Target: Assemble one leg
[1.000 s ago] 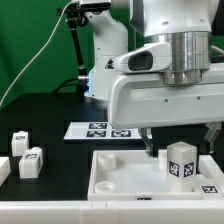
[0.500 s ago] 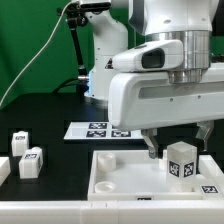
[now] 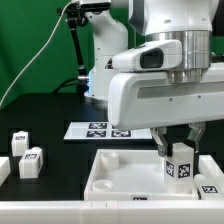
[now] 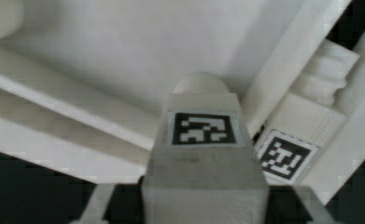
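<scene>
Change: your pincer (image 3: 178, 146) has closed on the leg (image 3: 181, 162).
Pincer: partly closed, gripping the leg.
Meaning: you've grasped the leg.

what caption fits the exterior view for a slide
Franka hand lowered around the tagged leg standing on the white tray piece, spare legs waiting aside.

Small white squarish leg (image 3: 181, 163) (image 4: 204, 140), upright on the white tray near the exterior view's right; black-and-white tag on its facing side; flanked closely by two dark fingers.
</scene>
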Robot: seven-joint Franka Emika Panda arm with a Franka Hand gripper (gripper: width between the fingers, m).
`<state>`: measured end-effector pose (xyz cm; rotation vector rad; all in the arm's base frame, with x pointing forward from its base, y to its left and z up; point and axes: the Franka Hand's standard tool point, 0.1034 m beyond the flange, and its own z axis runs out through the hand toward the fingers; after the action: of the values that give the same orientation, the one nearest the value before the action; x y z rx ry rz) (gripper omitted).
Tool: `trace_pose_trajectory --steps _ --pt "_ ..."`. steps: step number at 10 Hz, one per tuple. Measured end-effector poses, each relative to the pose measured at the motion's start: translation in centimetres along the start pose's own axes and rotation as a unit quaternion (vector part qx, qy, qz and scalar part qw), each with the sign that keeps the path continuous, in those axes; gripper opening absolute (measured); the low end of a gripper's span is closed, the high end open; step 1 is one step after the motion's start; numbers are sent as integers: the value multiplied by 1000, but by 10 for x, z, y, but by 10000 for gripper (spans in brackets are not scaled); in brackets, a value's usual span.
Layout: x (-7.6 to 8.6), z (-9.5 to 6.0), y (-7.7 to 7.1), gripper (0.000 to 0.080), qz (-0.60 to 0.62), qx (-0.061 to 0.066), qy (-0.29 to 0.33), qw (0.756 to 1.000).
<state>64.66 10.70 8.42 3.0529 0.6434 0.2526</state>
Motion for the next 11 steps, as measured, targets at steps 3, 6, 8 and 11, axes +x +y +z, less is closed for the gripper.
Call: trace_pose_trajectory --steps 3,6,8,11 --pt "2 0 -6 282 177 1 7 984" --pt "1 -1 -8 282 350 -9 20 937" --pt "2 -1 -11 282 483 -17 25 875" --pt "3 -1 -8 282 586 -23 18 810"
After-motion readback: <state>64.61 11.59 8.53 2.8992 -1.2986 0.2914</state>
